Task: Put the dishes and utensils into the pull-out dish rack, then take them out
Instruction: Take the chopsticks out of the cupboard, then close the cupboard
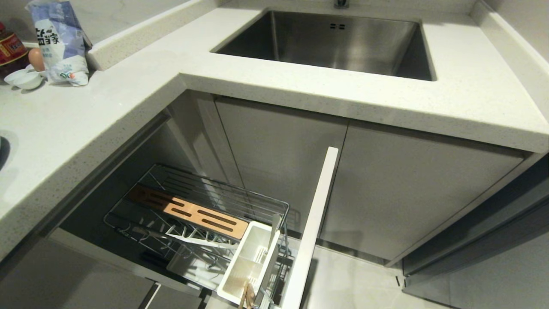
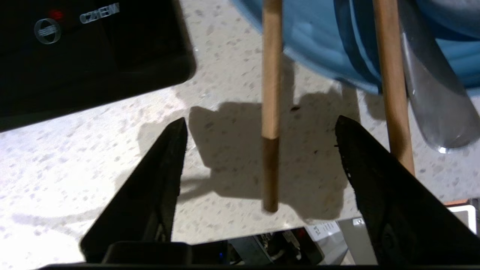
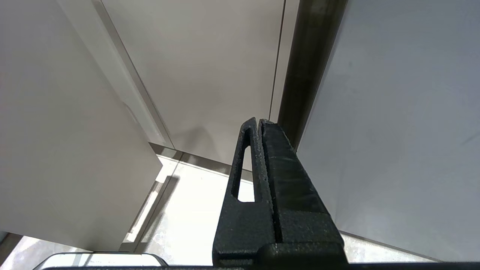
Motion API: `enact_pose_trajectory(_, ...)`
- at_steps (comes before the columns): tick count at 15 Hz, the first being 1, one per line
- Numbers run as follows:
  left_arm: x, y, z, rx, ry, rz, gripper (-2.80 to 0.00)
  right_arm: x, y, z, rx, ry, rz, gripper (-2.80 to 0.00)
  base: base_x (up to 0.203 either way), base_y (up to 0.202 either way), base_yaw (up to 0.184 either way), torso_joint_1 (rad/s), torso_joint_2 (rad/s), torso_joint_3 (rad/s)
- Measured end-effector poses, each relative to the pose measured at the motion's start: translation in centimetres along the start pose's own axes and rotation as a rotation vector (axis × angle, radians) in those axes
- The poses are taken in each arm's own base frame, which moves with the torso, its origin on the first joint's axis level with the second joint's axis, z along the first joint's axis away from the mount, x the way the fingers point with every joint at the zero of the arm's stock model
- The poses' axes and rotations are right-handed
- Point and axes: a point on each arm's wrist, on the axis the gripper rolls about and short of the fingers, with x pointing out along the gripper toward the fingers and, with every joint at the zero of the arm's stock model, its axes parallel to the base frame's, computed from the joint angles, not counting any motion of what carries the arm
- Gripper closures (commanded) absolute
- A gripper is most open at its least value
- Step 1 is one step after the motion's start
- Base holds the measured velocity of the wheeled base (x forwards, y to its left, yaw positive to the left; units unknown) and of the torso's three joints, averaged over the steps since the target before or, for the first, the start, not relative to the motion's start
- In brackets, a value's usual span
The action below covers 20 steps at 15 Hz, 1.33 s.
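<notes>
The pull-out dish rack (image 1: 201,223) stands open in the lower left of the head view, under the countertop (image 1: 107,111). Its wooden strip (image 1: 188,211) lies across the wire basket, and the white utensil caddy (image 1: 248,262) sits near the white panel front (image 1: 315,223). In the caddy, at the bottom edge of the frame, I see something of light wood, but I cannot tell what it is.

My left gripper (image 2: 260,129) is over the speckled countertop, seen only in the left wrist view. Its fingers (image 2: 157,187) are spread wide and hold nothing. One of the chopsticks (image 2: 270,112) lies between them in the centre of the frame, touching neither finger. The other one goes along the right side and passes behind the right finger. Just beside it, at the right edge, lies the spoon (image 2: 431,105). At the top right is the pale-blue ware (image 2: 318,45); both sticks reach over it.

My right gripper (image 3: 260,125) is pressed together and empty, pointing at the grey cabinet doors (image 3: 210,67), in the centre of the right wrist view.
</notes>
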Motion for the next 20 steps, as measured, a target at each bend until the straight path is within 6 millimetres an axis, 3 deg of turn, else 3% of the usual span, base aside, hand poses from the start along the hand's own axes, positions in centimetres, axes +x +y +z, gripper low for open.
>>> enact_pose_trajectory(10,-4.4,1.6,-2.9,0.024,-0.202,-0.008,-2.8,0.0,0.0,0.0,0.0,0.0,0.0,0.0,0.0,0.0,0.0,0.0,0.0,0.0)
enact_pose_trajectory(11,-5.0,1.9,-3.4,0.025,-0.238,-0.024,0.0,0.0,0.0,0.0,0.0,0.0,0.0,0.0,0.0,0.0,0.0,0.0,0.0,0.0)
enact_pose_trajectory(16,-9.4,3.9,-4.5,0.05,-0.599,-0.257,0.0,0.0,0.0,0.0,0.0,0.0,0.0,0.0,0.0,0.0,0.0,0.0,0.0,0.0)
enact_pose_trajectory(20,-11.0,5.2,-4.8,0.123,-0.81,-0.405,0.0,0.0,0.0,0.0,0.0,0.0,0.0,0.0,0.0,0.0,0.0,0.0,0.0,0.0)
